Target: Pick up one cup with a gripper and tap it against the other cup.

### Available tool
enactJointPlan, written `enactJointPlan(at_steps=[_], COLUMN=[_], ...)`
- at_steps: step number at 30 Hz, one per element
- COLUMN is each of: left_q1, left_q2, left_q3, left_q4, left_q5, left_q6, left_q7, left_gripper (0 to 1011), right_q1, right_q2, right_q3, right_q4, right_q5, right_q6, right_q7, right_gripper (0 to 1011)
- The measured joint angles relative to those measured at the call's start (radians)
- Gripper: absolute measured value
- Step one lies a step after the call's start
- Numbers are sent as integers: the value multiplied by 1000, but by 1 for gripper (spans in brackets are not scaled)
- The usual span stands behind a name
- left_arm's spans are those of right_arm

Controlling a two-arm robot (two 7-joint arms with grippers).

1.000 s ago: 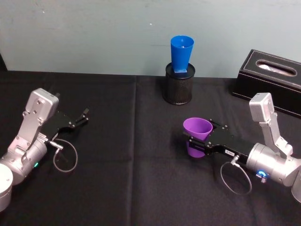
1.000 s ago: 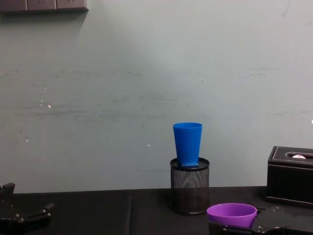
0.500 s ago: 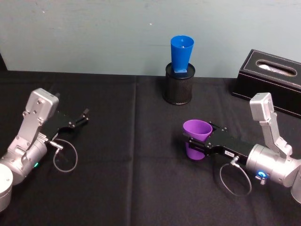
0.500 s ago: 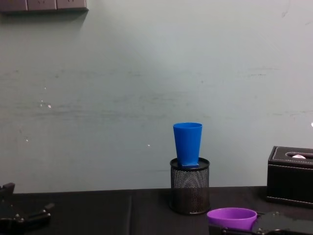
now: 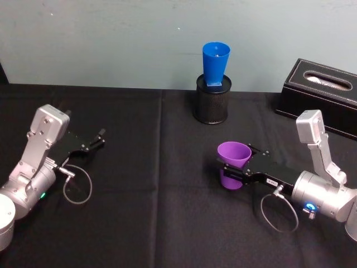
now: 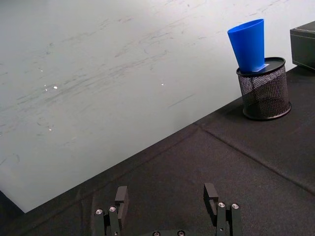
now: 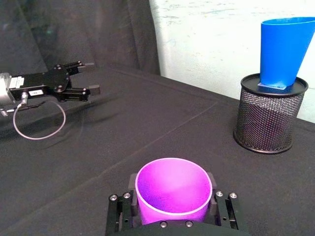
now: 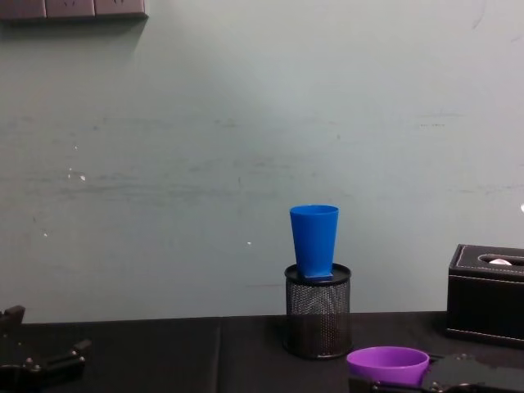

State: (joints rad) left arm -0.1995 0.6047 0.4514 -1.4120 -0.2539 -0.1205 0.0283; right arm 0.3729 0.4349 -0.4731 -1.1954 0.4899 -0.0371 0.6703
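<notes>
The right pincer [image 5: 231,171] gripped the purple cup [image 5: 233,163] upright, well short of the mesh holder [image 5: 211,106] carrying the blue cup [image 5: 215,65]; the left pincer [image 5: 99,139] rested released, far left of that holder.

The purple cup [image 5: 234,164] was a wide-rimmed plastic tumbler, tapering toward its base, upright and mouth up on the right side of the black table, clasped at its sides between the fingers of the right gripper [image 5: 230,172]. That gripper was a long, flat black claw with a small white label, on a silver arm carrying a blue light. The blue cup [image 5: 215,65] was a slimmer bright blue tapered tumbler, standing upright with its narrow base resting on top of a black wire-mesh pen holder [image 5: 211,104] near the wall, well apart from the purple cup.
</notes>
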Motion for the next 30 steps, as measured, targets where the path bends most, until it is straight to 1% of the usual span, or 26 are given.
enactJointPlan(at_steps=[3, 7, 10, 24, 30], left_q1=[0, 0, 0, 0, 0], left_q2=[0, 0, 0, 0, 0], left_q3=[0, 0, 0, 0, 0], left_q4=[0, 0, 0, 0, 0], left_q5=[0, 0, 0, 0, 0], left_q6=[0, 0, 0, 0, 0], left_q7=[0, 0, 0, 0, 0], left_gripper=[1005, 1005, 1004, 1005, 1005], right_q1=[0, -1, -1, -1, -12], right_q2=[0, 0, 1, 1, 9], right_q3=[0, 0, 0, 0, 3], right_q4=[0, -1, -1, -2, -27], right_q5=[0, -1, -1, -3, -16], right_q6=[0, -1, -2, -3, -49], right_q7=[0, 0, 0, 0, -7], right_gripper=[821, 941, 1003, 1003, 1003])
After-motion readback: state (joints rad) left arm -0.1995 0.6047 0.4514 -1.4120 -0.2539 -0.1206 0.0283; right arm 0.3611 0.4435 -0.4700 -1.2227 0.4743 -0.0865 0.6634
